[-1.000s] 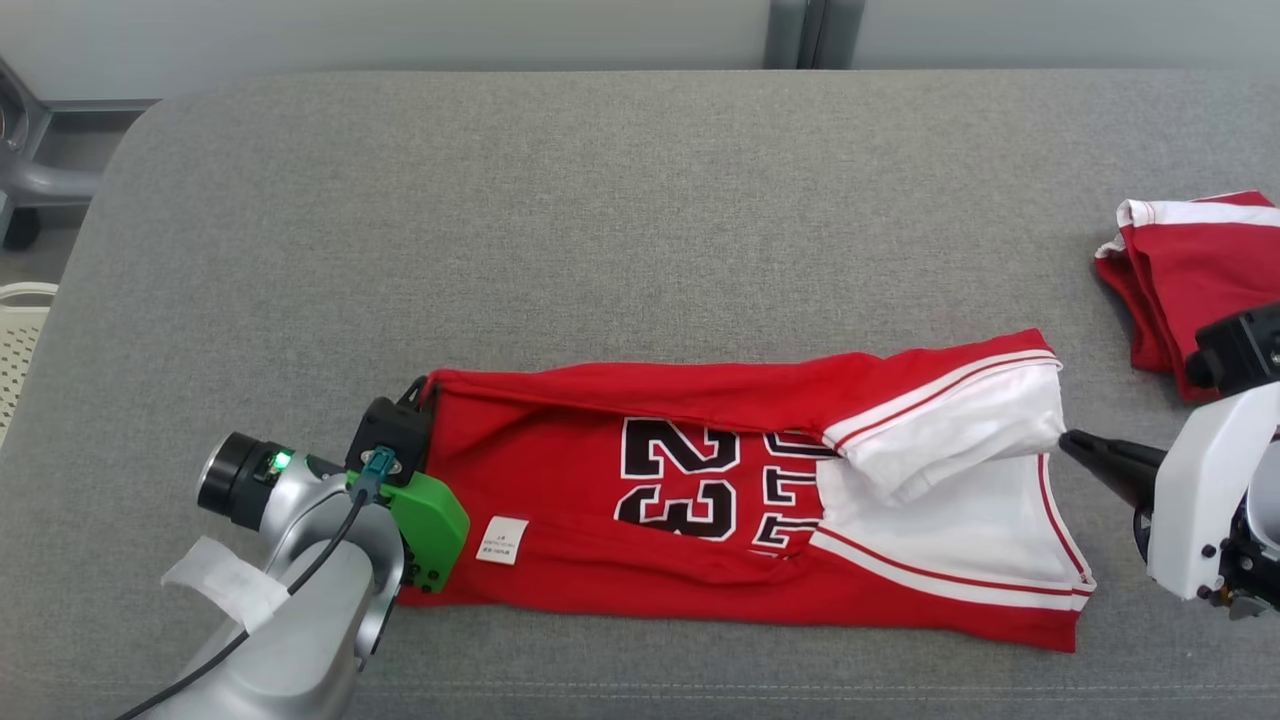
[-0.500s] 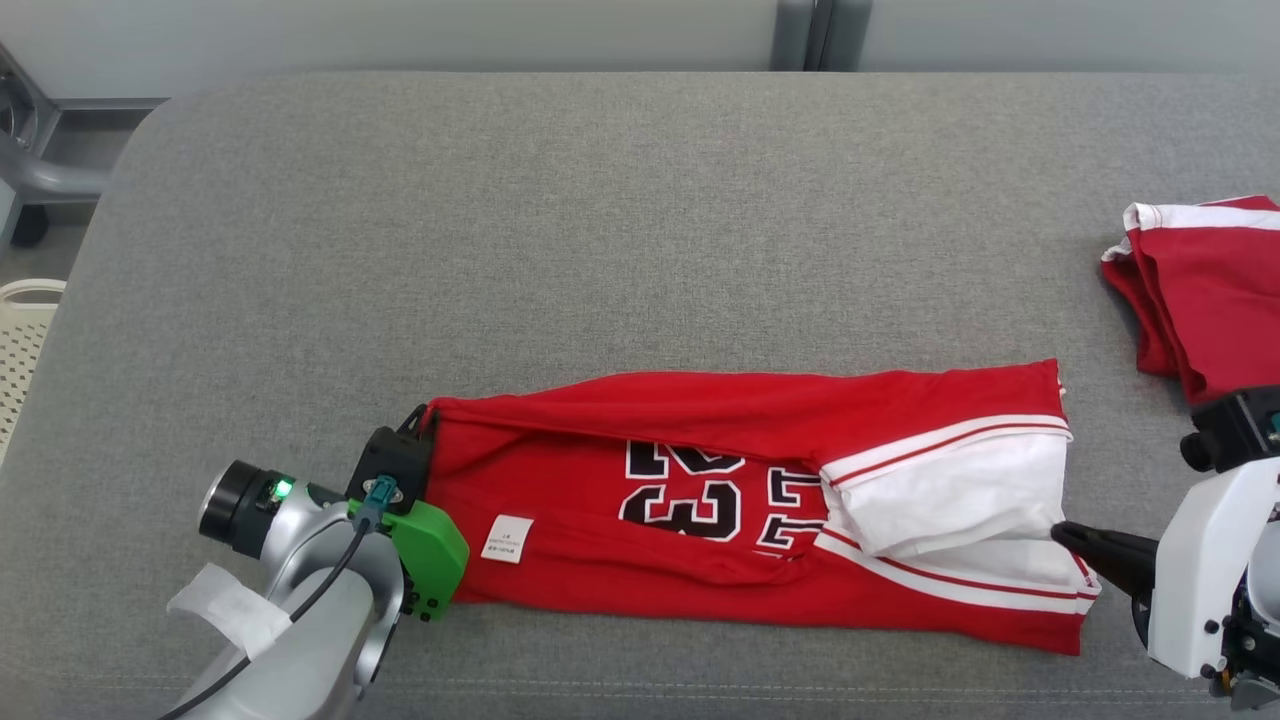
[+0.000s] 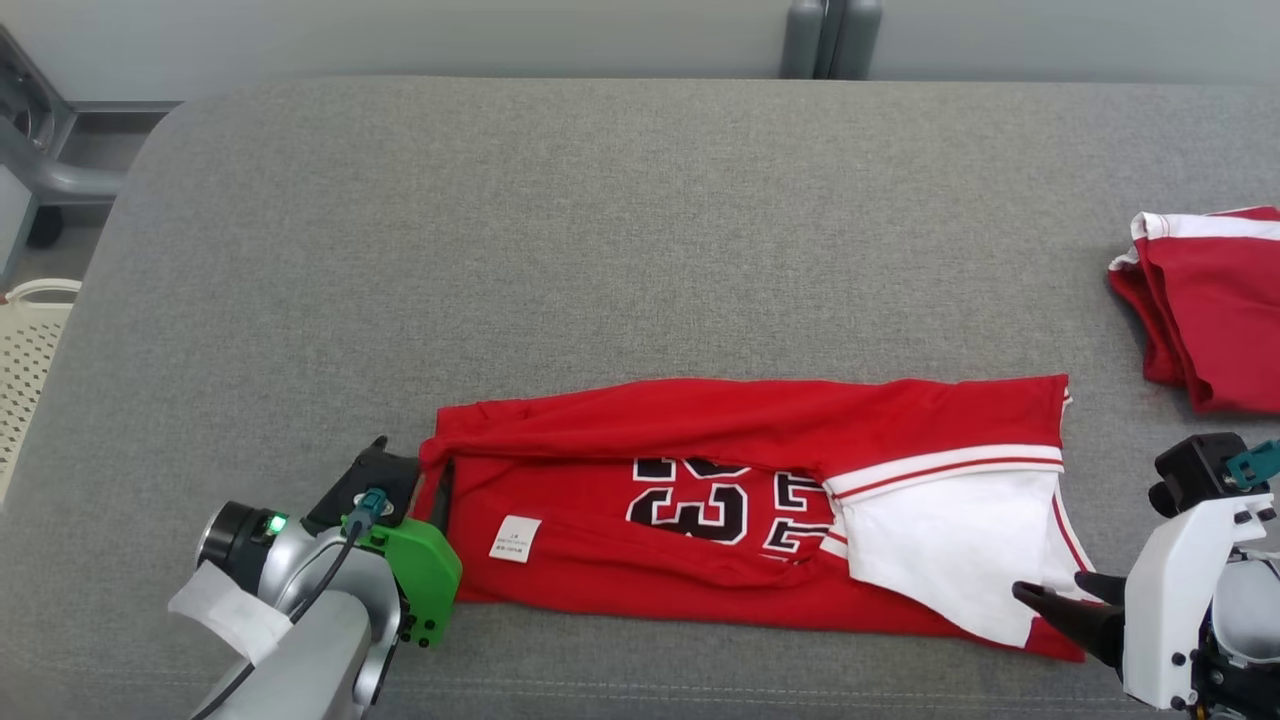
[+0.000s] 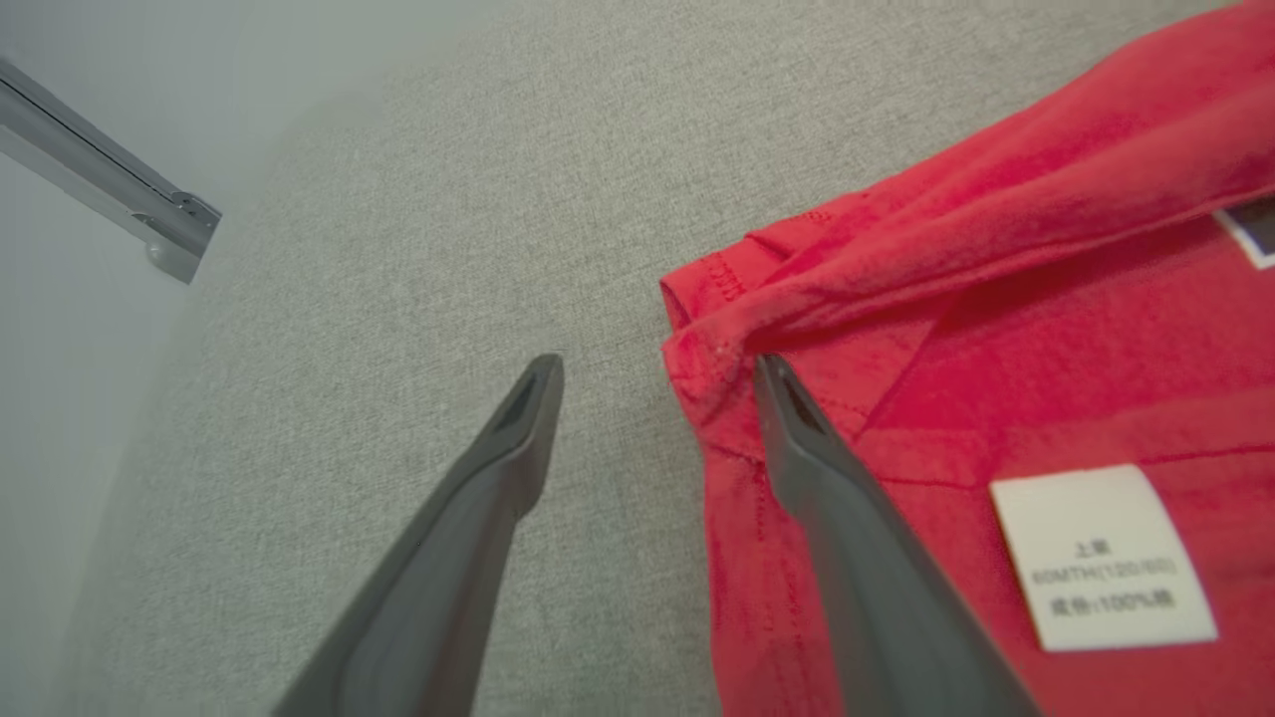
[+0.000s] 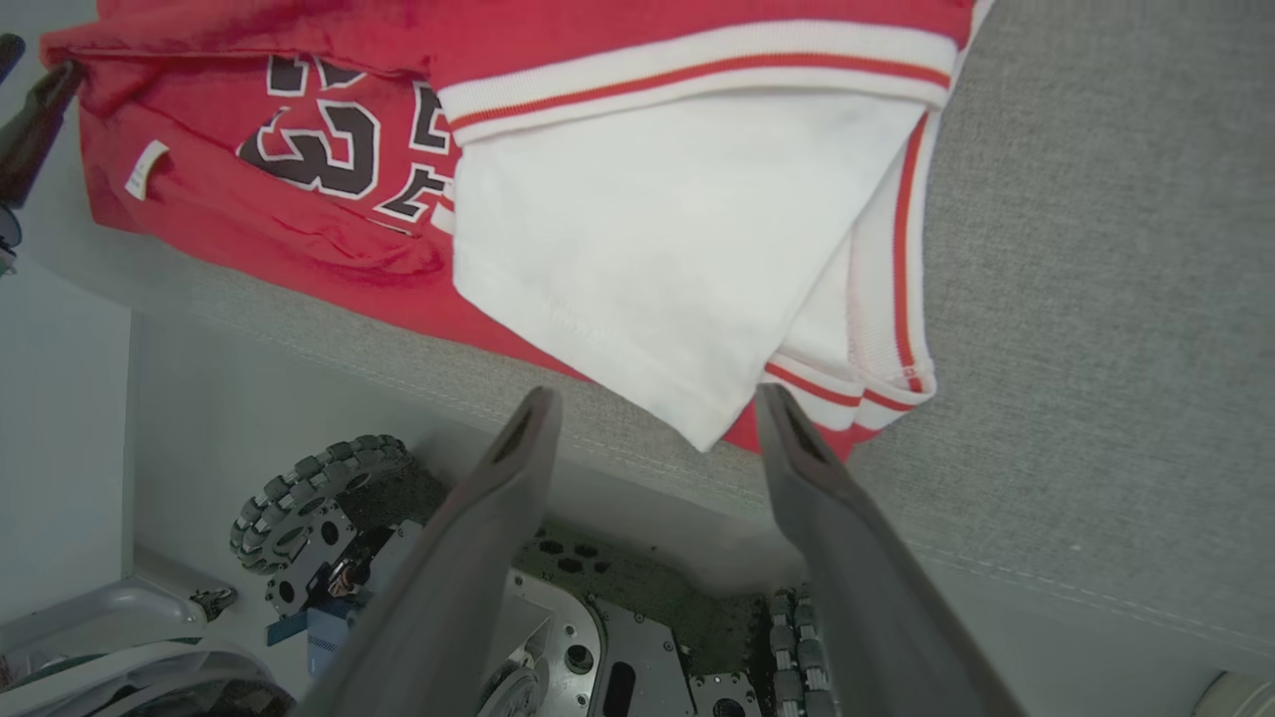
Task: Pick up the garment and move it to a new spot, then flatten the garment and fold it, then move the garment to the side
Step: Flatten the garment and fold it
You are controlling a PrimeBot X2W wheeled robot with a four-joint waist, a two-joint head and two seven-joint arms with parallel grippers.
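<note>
A red jersey garment (image 3: pixel 740 470) with a black "23" and white striped trim lies folded lengthwise near the front edge of the grey table (image 3: pixel 600 250). My left gripper (image 3: pixel 415 480) is open at the garment's left end. In the left wrist view the left gripper (image 4: pixel 657 363) has one finger resting on the red hem (image 4: pixel 996 329) and the other over bare table. My right gripper (image 3: pixel 1055 588) is open at the garment's right front corner. In the right wrist view the right gripper (image 5: pixel 657 393) straddles the white corner of the cloth (image 5: pixel 647 219) without pinching it.
A second red and white garment (image 3: pixel 1215 310) lies folded at the table's far right. A white basket (image 3: pixel 25 370) stands off the table's left side. Below the table's front edge the right wrist view shows the robot's wheeled base (image 5: pixel 299 508).
Both grippers went from shut on the garment to open and let it go. The right gripper brought the white corner toward the front edge and laid it down. The camera shifted slightly.
</note>
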